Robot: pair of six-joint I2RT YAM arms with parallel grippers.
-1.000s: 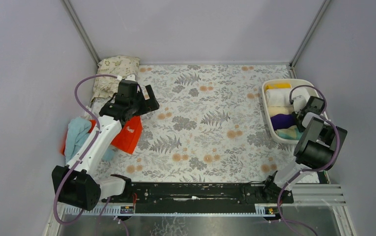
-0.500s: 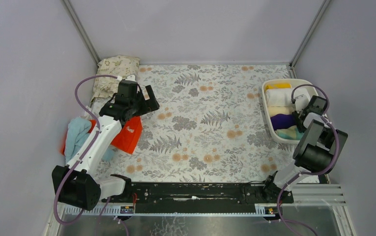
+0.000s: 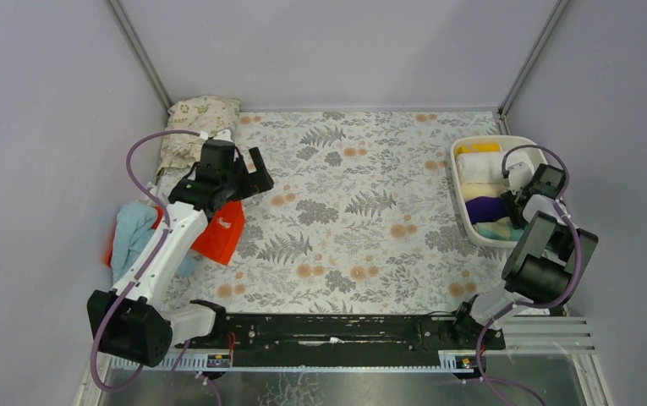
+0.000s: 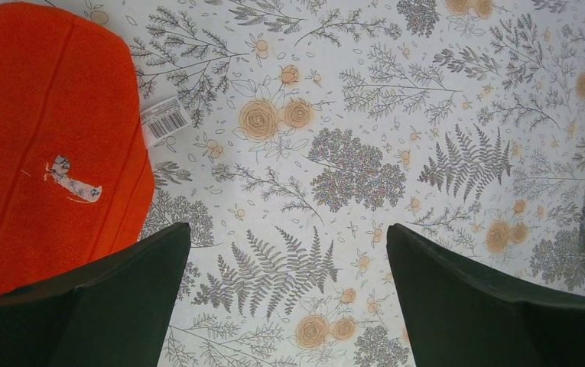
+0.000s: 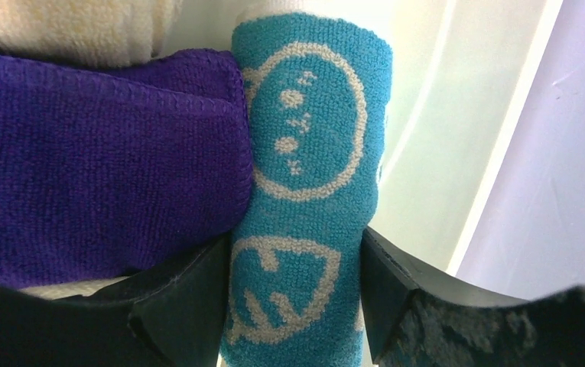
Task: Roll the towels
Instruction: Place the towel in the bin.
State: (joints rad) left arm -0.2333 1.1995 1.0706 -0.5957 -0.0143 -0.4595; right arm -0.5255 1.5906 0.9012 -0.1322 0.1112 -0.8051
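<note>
Teal towel (image 5: 304,153), rolled, is being released by the right claw (image 5: 297,260) inside the right-side tray (image 5: 427,138) for stowing; left claw (image 4: 287,237) gapes empty beside the orange towel (image 4: 44,115).

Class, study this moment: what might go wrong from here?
The right gripper loosely straddles the teal towel against the purple towel; withdrawing may unroll it or drag its neighbour.
The open left gripper hangs beside the orange towel, over bare mat; closing here would likely miss it.
</note>
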